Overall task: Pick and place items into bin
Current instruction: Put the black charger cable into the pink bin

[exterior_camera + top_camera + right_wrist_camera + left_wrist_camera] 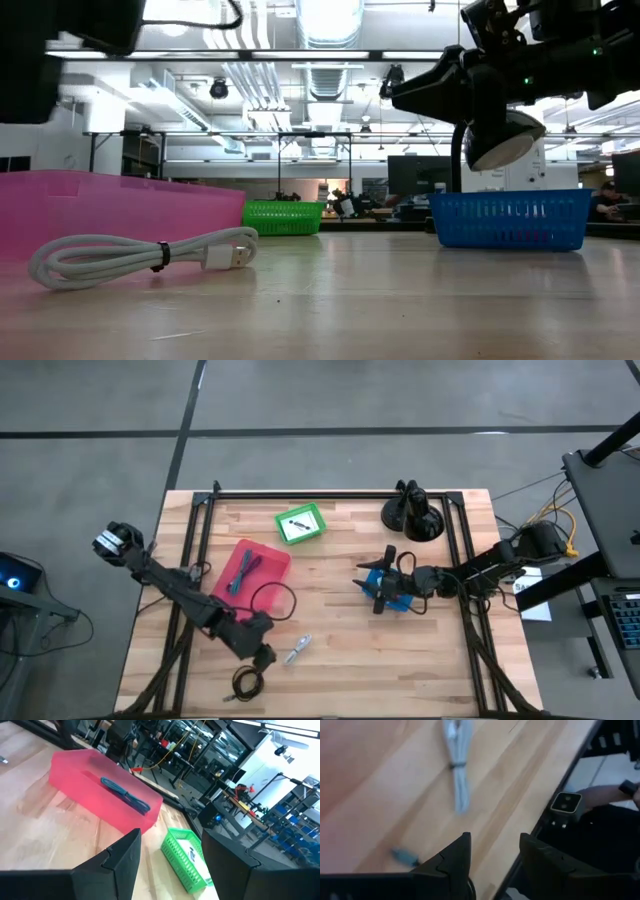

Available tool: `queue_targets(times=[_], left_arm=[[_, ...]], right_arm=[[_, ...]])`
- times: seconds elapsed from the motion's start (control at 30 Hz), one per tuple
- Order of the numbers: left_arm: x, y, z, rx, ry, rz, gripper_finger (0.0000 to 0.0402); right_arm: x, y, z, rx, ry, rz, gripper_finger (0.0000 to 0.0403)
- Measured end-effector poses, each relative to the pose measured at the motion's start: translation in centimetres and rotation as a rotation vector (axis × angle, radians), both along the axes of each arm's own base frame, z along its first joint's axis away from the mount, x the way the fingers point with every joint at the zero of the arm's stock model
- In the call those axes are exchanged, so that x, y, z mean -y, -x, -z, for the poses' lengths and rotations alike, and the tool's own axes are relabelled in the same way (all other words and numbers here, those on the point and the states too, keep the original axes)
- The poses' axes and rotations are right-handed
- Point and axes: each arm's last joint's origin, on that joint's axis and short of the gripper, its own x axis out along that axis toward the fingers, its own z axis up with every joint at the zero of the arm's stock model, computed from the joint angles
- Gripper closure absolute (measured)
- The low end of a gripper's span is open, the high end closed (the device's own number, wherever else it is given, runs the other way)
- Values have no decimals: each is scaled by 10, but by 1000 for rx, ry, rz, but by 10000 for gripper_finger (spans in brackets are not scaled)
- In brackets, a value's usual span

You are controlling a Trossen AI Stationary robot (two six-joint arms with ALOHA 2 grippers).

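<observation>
A white coiled cable (297, 650) lies flat on the wood near the front of the table, and shows too in the low view (140, 255) and the left wrist view (457, 770). A black coiled cable (247, 680) lies by the near edge. My left gripper (265, 657) (495, 840) hovers open between the two cables with nothing between its fingers. My right gripper (382, 585) (170, 837) stands open and level over the blue basket (398, 595). The pink bin (262, 560) holds a teal-blue cable (127, 795).
A green basket (300, 523) with a white item inside stands at the back centre. A black stand-like object (410, 515) sits at the back right. Black frame rails run along the table's left and right sides. Bare wood lies at the front right.
</observation>
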Motion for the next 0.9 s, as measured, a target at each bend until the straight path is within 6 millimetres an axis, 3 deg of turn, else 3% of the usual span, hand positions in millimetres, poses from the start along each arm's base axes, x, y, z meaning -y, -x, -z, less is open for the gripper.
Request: queue_targets(times=[0.3, 0.5, 0.77, 0.9], left_arm=[[20, 20, 15, -270, 154, -215, 249], [44, 17, 22, -430, 246, -225, 250], [61, 5, 27, -665, 76, -225, 249], [69, 0, 30, -680, 53, -200, 249]], right_arm=[[0, 0, 0, -3, 11, 0, 207], [0, 0, 0, -15, 60, -4, 207], [0, 0, -1, -13, 79, -4, 207], [0, 0, -1, -13, 79, -4, 207]])
